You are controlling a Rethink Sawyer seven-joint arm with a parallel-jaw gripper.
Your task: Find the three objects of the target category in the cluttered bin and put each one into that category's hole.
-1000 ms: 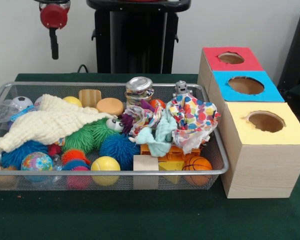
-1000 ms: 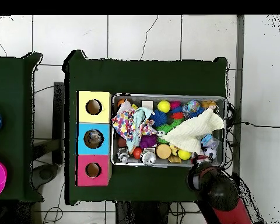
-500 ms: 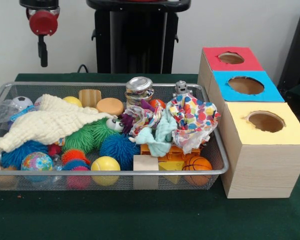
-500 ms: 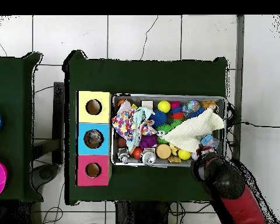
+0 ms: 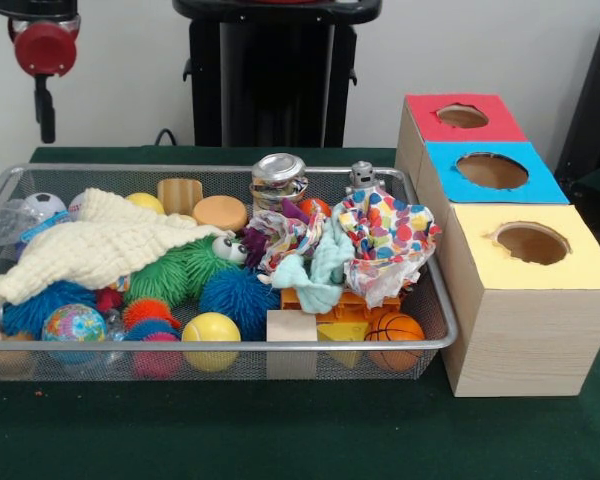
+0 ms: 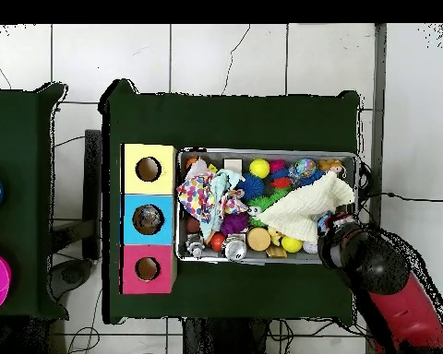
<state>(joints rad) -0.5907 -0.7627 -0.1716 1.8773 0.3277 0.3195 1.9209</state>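
Gripper (image 5: 46, 112) hangs as a slim dark stem below a round red joint, high over the wire bin's (image 5: 220, 171) ten o'clock corner in the front view; whether its jaws are spread or pressed together cannot be told. From overhead the red and black arm (image 6: 365, 263) covers the bin's four o'clock corner. Directly beneath, a nubbly cream knitted cloth (image 5: 100, 245) drapes over spiky rubber balls, green (image 5: 180, 270) and blue (image 5: 238, 297). A smooth yellow ball (image 5: 211, 334) and a glossy globe ball (image 5: 73, 322) lie at the bin's seven o'clock side. Toward three o'clock, a crumpled polka-dot fabric (image 5: 390, 240) sits above a small basketball (image 5: 394, 328) and a plain wooden cube (image 5: 292, 326). A shiny metal tin (image 5: 278, 176) stands at twelve o'clock. Beside the bin stand three wood-grain boxes with round holes, topped red (image 5: 460, 117), blue (image 5: 492, 171) and yellow (image 5: 531, 244).
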